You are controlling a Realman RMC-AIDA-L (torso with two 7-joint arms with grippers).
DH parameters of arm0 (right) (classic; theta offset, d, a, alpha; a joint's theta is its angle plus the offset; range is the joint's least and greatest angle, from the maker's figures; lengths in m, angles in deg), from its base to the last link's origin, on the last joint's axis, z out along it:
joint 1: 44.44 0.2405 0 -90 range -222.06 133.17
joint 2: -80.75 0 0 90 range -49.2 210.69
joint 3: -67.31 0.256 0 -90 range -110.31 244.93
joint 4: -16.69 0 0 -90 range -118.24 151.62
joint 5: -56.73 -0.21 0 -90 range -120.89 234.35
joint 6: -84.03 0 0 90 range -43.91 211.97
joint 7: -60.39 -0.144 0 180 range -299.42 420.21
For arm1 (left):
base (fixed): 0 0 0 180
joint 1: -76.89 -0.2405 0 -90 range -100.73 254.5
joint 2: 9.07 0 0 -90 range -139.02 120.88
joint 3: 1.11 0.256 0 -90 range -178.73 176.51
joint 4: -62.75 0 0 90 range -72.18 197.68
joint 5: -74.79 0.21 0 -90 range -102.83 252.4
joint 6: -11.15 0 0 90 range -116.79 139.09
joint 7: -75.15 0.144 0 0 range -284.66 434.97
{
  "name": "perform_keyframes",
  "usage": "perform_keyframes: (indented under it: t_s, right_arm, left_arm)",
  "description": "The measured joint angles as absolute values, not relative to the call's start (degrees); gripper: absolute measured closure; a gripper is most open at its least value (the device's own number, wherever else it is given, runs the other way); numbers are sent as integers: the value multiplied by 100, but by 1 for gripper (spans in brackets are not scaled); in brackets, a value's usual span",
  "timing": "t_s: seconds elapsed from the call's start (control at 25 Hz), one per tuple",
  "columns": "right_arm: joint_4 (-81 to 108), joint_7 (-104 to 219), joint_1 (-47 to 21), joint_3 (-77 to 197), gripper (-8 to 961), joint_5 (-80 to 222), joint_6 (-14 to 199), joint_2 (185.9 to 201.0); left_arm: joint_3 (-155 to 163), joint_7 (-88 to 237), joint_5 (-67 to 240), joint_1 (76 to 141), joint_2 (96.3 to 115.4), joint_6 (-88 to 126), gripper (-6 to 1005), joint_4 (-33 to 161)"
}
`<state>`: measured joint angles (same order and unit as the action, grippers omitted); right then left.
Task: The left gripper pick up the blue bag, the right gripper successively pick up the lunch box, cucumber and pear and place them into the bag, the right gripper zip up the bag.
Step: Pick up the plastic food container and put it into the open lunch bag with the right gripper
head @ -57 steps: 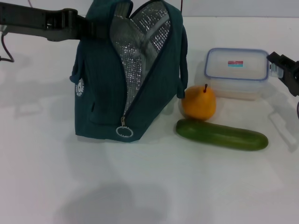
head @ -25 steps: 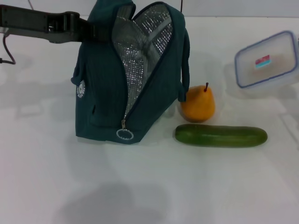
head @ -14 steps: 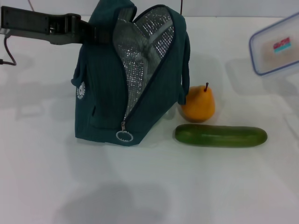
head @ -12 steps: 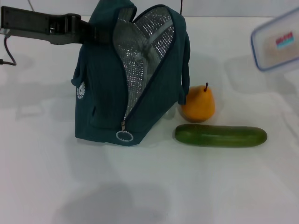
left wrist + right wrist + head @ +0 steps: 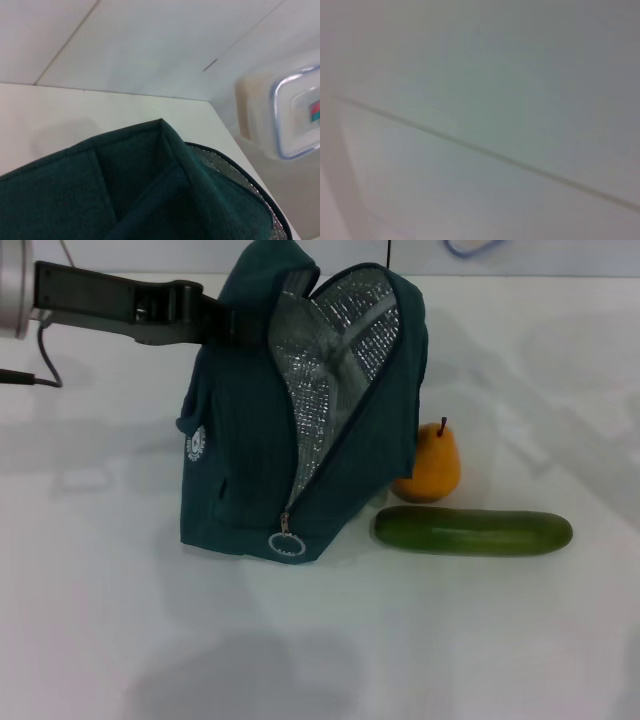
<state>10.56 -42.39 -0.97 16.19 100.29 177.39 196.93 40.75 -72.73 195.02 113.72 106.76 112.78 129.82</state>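
Observation:
The blue bag stands upright on the white table, its side unzipped and the silver foil lining showing. My left gripper reaches in from the left and grips the bag's top edge. The pear sits just right of the bag, with the cucumber lying in front of it. Only a sliver of the lunch box's blue rim shows at the head view's top edge. The left wrist view shows the lunch box in the air beyond the bag's top. My right gripper is out of view.
The metal ring zipper pull hangs at the bag's lower front corner. A cable trails from the left arm at the far left. The right wrist view shows only a pale wall.
The lunch box has risen up and left, almost out of the head view's top. The left arm has shifted the bag a little to the right.

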Motion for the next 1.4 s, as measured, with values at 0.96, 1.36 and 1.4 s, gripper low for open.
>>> perform_keyframes:
  t_s: [0.96, 1.36, 1.4]
  right_arm:
    - [1631, -4175, 528, 185, 859, 10167, 17035, 19693]
    - [1158, -4222, 566, -913, 858, 10154, 16170, 19693]
    - [1068, -4230, 567, -1040, 858, 10140, 16067, 19693]
  left_arm:
    - [4127, -7162, 19363, 11391, 10778, 11185, 957, 12962]
    - [4156, -7110, 19360, 11384, 10811, 11160, 957, 12925]
    - [4157, -7102, 19360, 11381, 10819, 11158, 957, 12917]
